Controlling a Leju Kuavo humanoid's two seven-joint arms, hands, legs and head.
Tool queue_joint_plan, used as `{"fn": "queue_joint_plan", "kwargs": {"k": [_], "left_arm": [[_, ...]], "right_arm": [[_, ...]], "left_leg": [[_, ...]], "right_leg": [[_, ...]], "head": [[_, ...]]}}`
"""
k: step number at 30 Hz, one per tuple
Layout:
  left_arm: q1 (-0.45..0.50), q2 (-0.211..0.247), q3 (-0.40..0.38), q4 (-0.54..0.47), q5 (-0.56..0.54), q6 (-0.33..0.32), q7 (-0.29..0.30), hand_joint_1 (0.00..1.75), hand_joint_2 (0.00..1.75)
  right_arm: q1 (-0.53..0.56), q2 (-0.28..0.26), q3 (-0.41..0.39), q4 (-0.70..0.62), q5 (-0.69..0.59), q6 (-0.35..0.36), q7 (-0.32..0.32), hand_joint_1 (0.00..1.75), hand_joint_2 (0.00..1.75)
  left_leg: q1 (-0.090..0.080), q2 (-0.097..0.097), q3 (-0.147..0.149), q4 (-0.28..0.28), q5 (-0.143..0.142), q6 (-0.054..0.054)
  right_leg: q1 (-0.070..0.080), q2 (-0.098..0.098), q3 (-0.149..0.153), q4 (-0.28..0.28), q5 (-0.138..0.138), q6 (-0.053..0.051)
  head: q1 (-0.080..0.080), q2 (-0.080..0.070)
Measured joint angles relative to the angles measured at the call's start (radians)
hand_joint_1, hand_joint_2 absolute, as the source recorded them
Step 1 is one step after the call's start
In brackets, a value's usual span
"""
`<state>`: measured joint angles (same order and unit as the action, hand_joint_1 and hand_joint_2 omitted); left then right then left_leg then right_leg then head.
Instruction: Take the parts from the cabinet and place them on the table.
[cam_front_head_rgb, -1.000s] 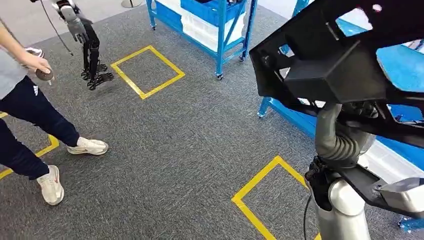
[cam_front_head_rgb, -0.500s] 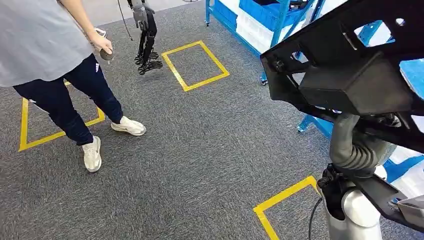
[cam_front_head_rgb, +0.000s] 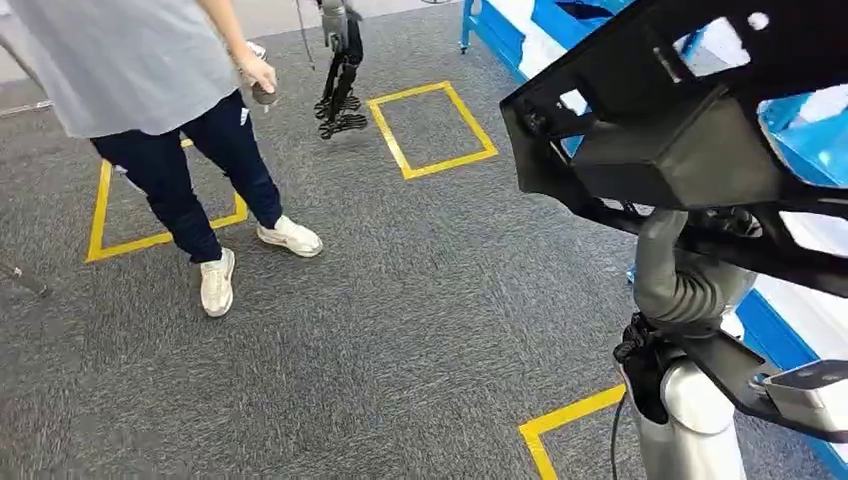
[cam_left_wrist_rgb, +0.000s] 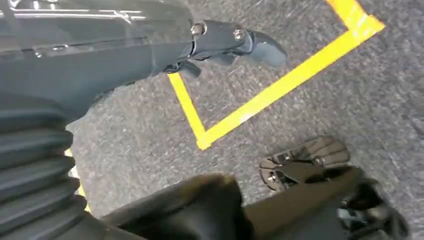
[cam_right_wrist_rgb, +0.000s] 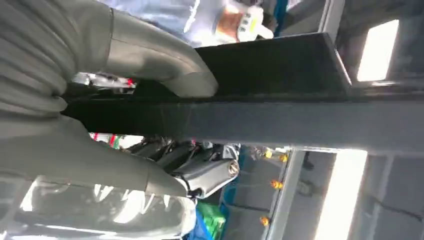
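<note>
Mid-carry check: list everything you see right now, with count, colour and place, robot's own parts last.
Part: one, black, large, held up at the head view's right.
Tape squares: three in view, yellow, on the grey carpet.
Rack: one, blue, behind the part.
Person: one, grey top, dark trousers, white shoes, at left, with a small dark object in hand.
Other robot: one, dark legs and feet hanging near the far tape square.
Right hand: grey thumb pressed on the part, gripping it.
Left hand: dark fingers curled above the carpet; what it holds is unclear.
</note>
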<state>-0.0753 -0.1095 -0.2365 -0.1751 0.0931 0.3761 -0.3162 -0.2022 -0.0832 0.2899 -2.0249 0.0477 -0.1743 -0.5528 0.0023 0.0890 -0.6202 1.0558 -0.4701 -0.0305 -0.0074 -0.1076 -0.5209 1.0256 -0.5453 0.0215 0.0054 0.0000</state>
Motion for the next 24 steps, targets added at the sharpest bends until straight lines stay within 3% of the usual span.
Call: {"fn": "queue_joint_plan", "kwargs": {"k": [2, 3, 4, 5, 7, 8, 9, 10, 11, 12, 13, 14, 17, 18, 19, 20, 22, 23, 24], "left_arm": [[0.002, 0.000, 0.000, 0.000, 0.000, 0.000, 0.000, 0.00, 1.75], [0.001, 0.000, 0.000, 0.000, 0.000, 0.000, 0.000, 0.00, 1.75], [0.001, 0.001, 0.000, 0.000, 0.000, 0.000, 0.002, 0.00, 1.75], [0.000, 0.003, 0.000, 0.000, 0.000, 0.002, 0.002, 0.00, 1.75], [-0.001, 0.002, 0.000, 0.000, 0.000, 0.000, 0.002, 0.00, 1.75], [0.001, 0.002, -0.001, 0.000, 0.000, 0.000, 0.002, 0.00, 1.75], [0.002, 0.002, -0.001, 0.000, 0.000, 0.000, 0.002, 0.00, 1.75], [0.002, 0.003, 0.000, 0.000, 0.000, 0.000, 0.002, 0.00, 1.75], [0.002, 0.003, 0.000, 0.000, 0.000, 0.000, 0.002, 0.00, 1.75], [0.002, 0.003, 0.000, 0.000, 0.000, 0.000, 0.002, 0.00, 1.75], [0.002, 0.003, 0.000, 0.000, 0.000, 0.000, 0.002, 0.00, 1.75], [0.000, 0.003, 0.000, 0.000, 0.000, 0.000, 0.002, 0.00, 1.75], [0.007, 0.003, 0.000, 0.000, 0.000, 0.001, 0.002, 0.00, 1.75], [0.008, 0.003, 0.000, 0.000, 0.000, 0.002, 0.002, 0.00, 1.75], [0.006, 0.003, 0.000, 0.000, 0.000, 0.002, 0.003, 0.00, 1.75], [0.004, 0.003, 0.000, 0.000, 0.000, 0.003, 0.003, 0.00, 1.75], [0.000, 0.004, 0.000, 0.000, 0.000, 0.003, 0.003, 0.00, 1.75], [0.001, 0.004, 0.000, 0.000, 0.000, 0.004, 0.003, 0.00, 1.75], [0.000, 0.004, 0.000, 0.000, 0.000, 0.004, 0.003, 0.00, 1.75]], "right_arm": [[0.000, 0.000, 0.002, 0.000, 0.000, 0.000, 0.000, 1.75, 1.75], [0.000, 0.000, 0.000, 0.000, 0.000, -0.001, 0.000, 1.75, 1.75], [0.001, 0.000, 0.001, 0.000, 0.000, -0.001, 0.000, 1.75, 1.75], [0.001, -0.001, -0.001, -0.001, 0.000, -0.003, -0.001, 1.75, 1.75], [0.006, -0.004, -0.003, -0.001, 0.000, -0.003, 0.000, 1.75, 1.75], [0.009, -0.004, -0.003, -0.001, 0.000, -0.003, 0.000, 1.75, 1.75], [0.011, -0.004, -0.005, -0.001, 0.000, -0.003, 0.000, 1.75, 1.75], [0.010, -0.005, -0.006, -0.001, 0.000, -0.003, 0.000, 1.75, 1.75], [0.010, -0.005, -0.006, -0.001, 0.000, -0.004, 0.000, 1.75, 1.75], [0.010, -0.005, -0.008, -0.001, 0.000, -0.004, 0.000, 1.75, 1.75], [0.010, -0.006, -0.009, -0.001, 0.000, -0.004, 0.000, 1.75, 1.75], [0.011, -0.006, -0.010, -0.003, 0.000, -0.005, 0.000, 1.75, 1.75], [0.015, -0.006, -0.013, -0.003, 0.000, -0.006, 0.001, 1.75, 1.75], [0.012, -0.006, -0.013, -0.003, 0.000, -0.006, 0.000, 1.75, 1.75], [0.011, -0.006, -0.013, -0.003, 0.000, -0.006, 0.002, 1.75, 1.75], [0.011, -0.005, -0.013, -0.004, 0.000, -0.006, 0.000, 1.75, 1.75], [0.012, -0.006, -0.014, -0.005, 0.000, -0.006, 0.000, 1.75, 1.75], [0.012, -0.006, -0.014, -0.005, 0.000, -0.006, 0.000, 1.75, 1.75], [0.013, -0.006, -0.013, -0.005, 0.000, -0.006, 0.000, 1.75, 1.75]], "left_leg": [[-0.007, -0.028, -0.006, -0.002, 0.003, 0.013], [0.001, -0.042, -0.001, -0.010, 0.009, 0.024], [0.001, -0.055, -0.001, -0.012, 0.010, 0.029], [0.001, -0.067, -0.002, -0.012, 0.012, 0.036], [0.001, -0.098, -0.005, -0.011, 0.014, 0.038], [0.001, -0.114, -0.005, -0.011, 0.015, 0.039], [0.003, -0.131, -0.005, -0.011, 0.015, 0.039], [0.005, -0.146, -0.005, -0.010, 0.016, 0.038], [0.007, -0.163, -0.004, -0.008, 0.016, 0.036], [0.010, -0.177, -0.004, -0.004, 0.016, 0.033], [0.011, -0.188, -0.008, -0.004, 0.017, 0.026], [0.007, -0.204, -0.019, 0.006, 0.019, 0.019], [0.015, -0.234, -0.028, -0.010, 0.035, -0.004], [0.016, -0.223, -0.031, -0.007, 0.033, -0.006], [0.006, -0.152, -0.036, 0.013, 0.017, -0.006], [0.004, -0.117, -0.061, 0.072, -0.021, -0.007], [0.006, -0.103, -0.127, 0.235, -0.097, -0.007], [0.006, -0.103, -0.151, 0.296, -0.116, -0.008], [0.007, -0.102, -0.153, 0.308, -0.111, -0.008]], "right_leg": [[-0.004, -0.026, 0.006, -0.005, 0.000, 0.008], [-0.007, -0.007, 0.004, 0.000, -0.014, 0.018], [-0.010, 0.048, -0.004, 0.027, -0.036, 0.016], [-0.009, 0.077, -0.032, 0.091, -0.075, 0.014], [-0.009, 0.093, -0.110, 0.250, -0.138, 0.014], [-0.009, 0.095, -0.141, 0.304, -0.146, 0.014], [-0.010, 0.096, -0.147, 0.304, -0.127, 0.015], [-0.012, 0.098, -0.133, 0.262, -0.090, 0.015], [-0.014, 0.103, -0.101, 0.183, -0.039, 0.018], [-0.020, 0.125, -0.065, 0.099, 0.007, 0.020], [-0.031, 0.181, -0.042, 0.044, 0.019, 0.023], [-0.029, 0.198, -0.032, 0.012, 0.007, 0.020], [-0.020, 0.170, -0.036, 0.020, 0.010, 0.007], [-0.033, 0.155, -0.035, 0.013, 0.015, -0.003], [-0.030, 0.142, -0.033, 0.012, 0.018, -0.009], [-0.025, 0.127, -0.033, 0.012, 0.018, -0.019], [-0.018, 0.097, -0.032, 0.012, 0.016, -0.024], [-0.017, 0.084, -0.032, 0.012, 0.016, -0.025], [-0.016, 0.070, -0.031, 0.012, 0.015, -0.026]], "head": [[0.001, 0.000], [0.003, 0.000], [0.003, 0.000], [0.009, 0.000], [0.021, 0.000], [0.025, 0.000], [0.027, 0.000], [0.030, 0.000], [0.033, 0.000], [0.036, 0.000], [0.041, 0.000], [0.043, 0.000], [0.030, 0.000], [0.026, 0.000], [0.017, 0.000], [0.002, 0.000], [-0.001, 0.000], [-0.002, 0.000], [-0.004, 0.000]]}}
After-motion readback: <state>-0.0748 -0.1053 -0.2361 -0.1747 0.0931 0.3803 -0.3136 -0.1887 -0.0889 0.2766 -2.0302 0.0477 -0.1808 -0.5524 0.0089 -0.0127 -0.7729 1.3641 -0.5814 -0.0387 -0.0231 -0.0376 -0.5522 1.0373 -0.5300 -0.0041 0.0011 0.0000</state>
